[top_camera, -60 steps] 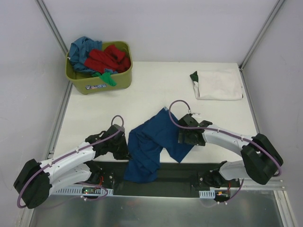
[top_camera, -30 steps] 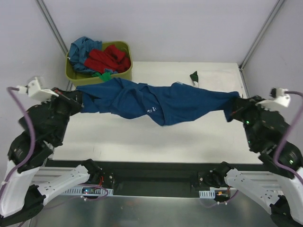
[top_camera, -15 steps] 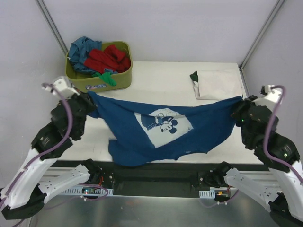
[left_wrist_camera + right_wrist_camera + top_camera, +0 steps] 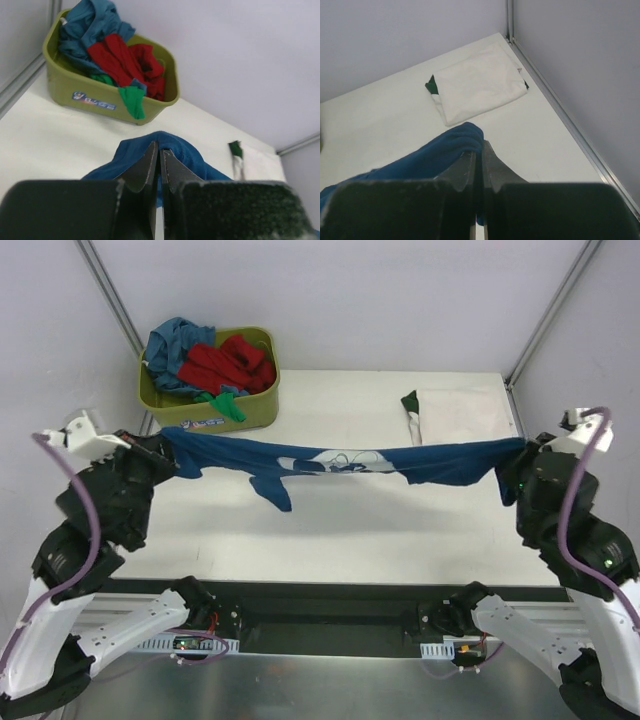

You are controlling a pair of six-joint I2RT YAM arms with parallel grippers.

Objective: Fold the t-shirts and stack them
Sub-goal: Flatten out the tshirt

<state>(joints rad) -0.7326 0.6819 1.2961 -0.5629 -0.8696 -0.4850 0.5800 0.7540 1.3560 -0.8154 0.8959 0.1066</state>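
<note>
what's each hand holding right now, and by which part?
Both hold the navy t-shirt, stretched in the air between them. Left hand is shut on a bunched edge at one end, right hand on the opposite end. Which part of the shirt cannot be told.

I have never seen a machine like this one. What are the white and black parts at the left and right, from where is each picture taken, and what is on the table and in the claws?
These are two robot arms fixed at the near edge of a white table. One picture comes from a camera above and behind them; the other two come from small cameras on the wrists, each looking along its own two fingers.

The left gripper and the right gripper are both shut on the navy t-shirt, one at each end, so it hangs stretched between them above the table. Its white print shows in the middle.

At the far left stands an olive-green tub with red, teal and green shirts. At the far right lies a folded white shirt on top of a dark green one.
</note>
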